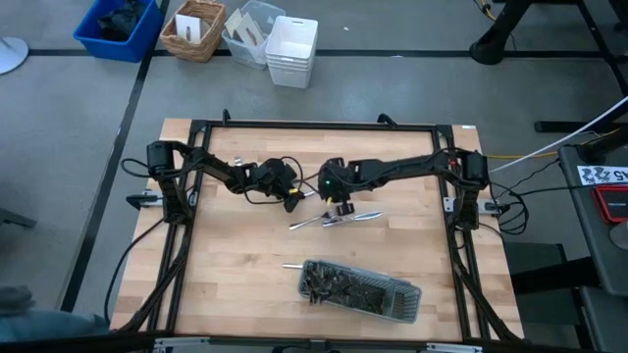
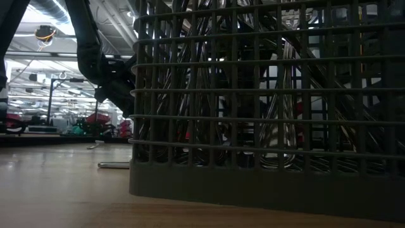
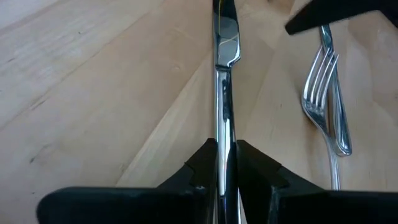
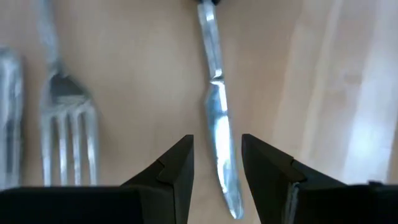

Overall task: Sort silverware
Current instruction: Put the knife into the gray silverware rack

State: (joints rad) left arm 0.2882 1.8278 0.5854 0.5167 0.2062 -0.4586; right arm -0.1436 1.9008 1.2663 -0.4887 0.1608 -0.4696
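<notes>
A shiny knife [image 3: 227, 43] lies in line with my left gripper [image 3: 225, 146], which is shut on it near the table's middle [image 1: 292, 199]. Its blade [image 4: 219, 134] points at my right gripper [image 4: 216, 146], which is open; its fingers stand on either side of the blade tip without visibly touching it. In the high view the right gripper [image 1: 340, 208] hovers over the loose silverware [image 1: 334, 219]. A fork [image 3: 323, 99] lies on the wood beside the knife, and a second knife [image 4: 9, 124] lies next to it [image 4: 68, 130]. The grey mesh tray [image 1: 407, 299] holds several more pieces. My left gripper pinches the knife's handle [image 3: 224, 124] between its two fingers. The knife runs on straight ahead of the fingers, blade away from them. Whether the blade rests on the table or hangs just above it I cannot tell.
One more piece [image 1: 290, 265] lies on the wood left of the tray, also seen low on the table [image 2: 114, 165]. The tray's mesh wall [image 2: 253, 183] fills the low view. Bins and baskets [image 1: 291, 49] stand on the floor beyond the table's far edge.
</notes>
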